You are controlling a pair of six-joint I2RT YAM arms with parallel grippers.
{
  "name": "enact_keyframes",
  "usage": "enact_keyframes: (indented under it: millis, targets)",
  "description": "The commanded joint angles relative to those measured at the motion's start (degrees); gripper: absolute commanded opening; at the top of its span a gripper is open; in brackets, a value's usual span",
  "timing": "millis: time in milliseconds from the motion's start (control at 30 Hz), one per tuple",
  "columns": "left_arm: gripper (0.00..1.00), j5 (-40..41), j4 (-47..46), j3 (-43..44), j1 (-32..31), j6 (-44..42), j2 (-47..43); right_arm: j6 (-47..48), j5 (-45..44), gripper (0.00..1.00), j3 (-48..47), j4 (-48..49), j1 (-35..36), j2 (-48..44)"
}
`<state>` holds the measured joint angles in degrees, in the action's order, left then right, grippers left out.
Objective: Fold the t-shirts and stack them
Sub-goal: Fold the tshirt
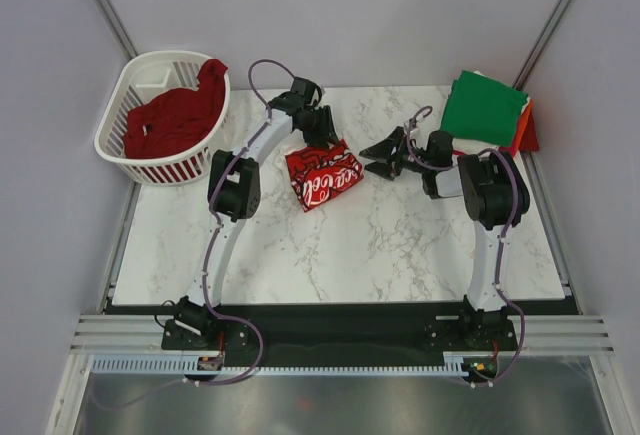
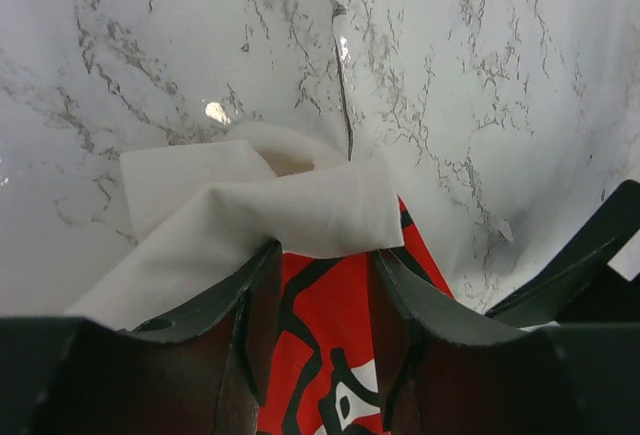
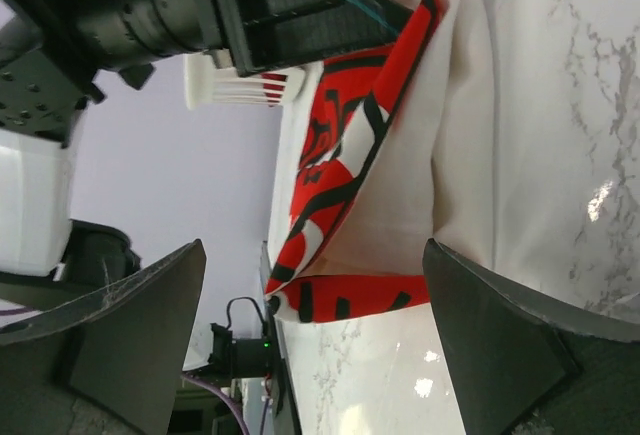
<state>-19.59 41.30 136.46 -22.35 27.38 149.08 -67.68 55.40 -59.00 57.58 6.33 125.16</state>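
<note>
The white t-shirt with red Coca-Cola print (image 1: 322,177) lies folded in the middle of the marble table. My left gripper (image 1: 319,135) is at its far edge. In the left wrist view its jaws (image 2: 322,251) close on the bunched shirt (image 2: 330,335); red print fills the gap and a white fold (image 2: 300,205) drapes over the tips. My right gripper (image 1: 373,161) hovers just right of the shirt, wide open and empty (image 3: 312,255), facing the shirt's folded edge (image 3: 350,295). A green t-shirt (image 1: 484,107) tops a stack at the far right, orange (image 1: 522,125) beneath it.
A white slatted basket (image 1: 140,170) stands at the far left corner with a dark red t-shirt (image 1: 172,120) inside. Grey walls close the table on three sides. Bare marble (image 1: 380,245) runs between the shirt and the arm bases.
</note>
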Motion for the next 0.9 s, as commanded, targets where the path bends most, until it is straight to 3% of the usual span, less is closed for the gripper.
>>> enact_keyframes:
  millis: [0,33,133,567,700,767,800,867]
  targets:
    - [0.47,-0.2,-3.4,1.6,0.6,1.8,2.1,15.4,-1.9,0.98,-3.7,-14.1,2.4,-2.8]
    - [0.46,-0.5,-3.4,1.6,0.6,2.0,2.4,19.0,-2.9,0.98,-4.8,-23.9,2.7,-3.3]
    - [0.46,-0.9,-3.6,0.9,0.6,2.0,2.8,27.3,-5.6,0.98,-9.0,-33.9,4.8,-3.2]
    - [0.45,-1.0,-3.8,-2.3,0.6,0.5,1.8,23.1,-0.5,0.98,-11.3,-27.4,5.9,-3.7]
    - [0.45,-0.5,-3.7,-2.8,0.6,0.1,2.1,15.6,4.5,0.98,-8.3,-16.3,6.5,-3.8]
    - [0.45,0.3,-3.7,-3.0,0.7,0.0,2.1,3.3,8.2,0.98,-4.7,-7.4,7.4,-2.9]
    - [0.45,0.6,-3.7,-3.2,0.7,-0.5,2.1,-1.2,9.0,0.98,-3.0,3.5,8.9,-2.1]
    - [0.46,0.9,-3.6,-3.5,0.8,-1.1,2.3,-10.4,9.7,0.98,4.0,15.7,10.4,-1.9]
